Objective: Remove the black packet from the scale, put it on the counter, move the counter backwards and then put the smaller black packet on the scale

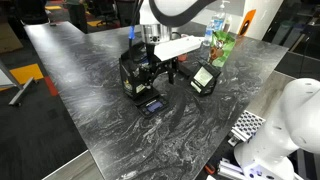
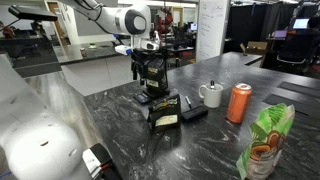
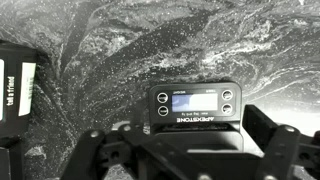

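Note:
The black packet (image 1: 133, 75) with a yellow-gold band stands upright at the end of the scale (image 1: 152, 103) away from its bluish display; it also shows in an exterior view (image 2: 152, 74). My gripper (image 1: 158, 70) hangs right at the packet's top with its fingers spread wide. In the wrist view the gripper (image 3: 185, 150) is open over the scale (image 3: 195, 103), and a dark blurred mass lies between the fingers. The smaller black packet (image 1: 204, 78) with a pale label stands apart on the counter (image 1: 90, 60). It also shows in an exterior view (image 2: 165, 112) and at the wrist view's left edge (image 3: 15, 95).
A green bag (image 1: 222, 45) stands behind the smaller packet. In an exterior view a white mug (image 2: 211, 95), an orange can (image 2: 239, 103) and the green bag (image 2: 265, 145) stand on the counter (image 2: 220, 140). A small flat black object (image 2: 193, 113) lies beside the smaller packet.

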`<state>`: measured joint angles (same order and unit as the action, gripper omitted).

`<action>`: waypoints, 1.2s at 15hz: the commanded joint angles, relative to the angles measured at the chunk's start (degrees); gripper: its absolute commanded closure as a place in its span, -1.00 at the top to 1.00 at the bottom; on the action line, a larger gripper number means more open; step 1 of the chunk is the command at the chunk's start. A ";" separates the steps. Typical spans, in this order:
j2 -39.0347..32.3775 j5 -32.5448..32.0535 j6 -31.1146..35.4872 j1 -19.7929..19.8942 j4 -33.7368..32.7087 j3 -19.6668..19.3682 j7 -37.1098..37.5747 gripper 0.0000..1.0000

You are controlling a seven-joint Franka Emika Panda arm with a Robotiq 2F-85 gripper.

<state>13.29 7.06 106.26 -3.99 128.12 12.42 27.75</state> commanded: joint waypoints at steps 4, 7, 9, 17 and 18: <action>-0.05 -0.16 -0.07 -0.70 -0.07 -0.66 0.13 1.00; -0.05 -0.16 -0.07 -0.70 -0.07 -0.66 0.13 1.00; -0.05 -0.16 -0.07 -0.70 -0.07 -0.66 0.13 1.00; 1.66 -4.25 -7.54 -2.38 -7.18 2.04 6.43 1.00; 1.67 -5.44 -9.89 -2.52 -8.71 2.48 7.93 1.00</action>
<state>14.95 4.44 102.39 -6.19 123.73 13.65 32.12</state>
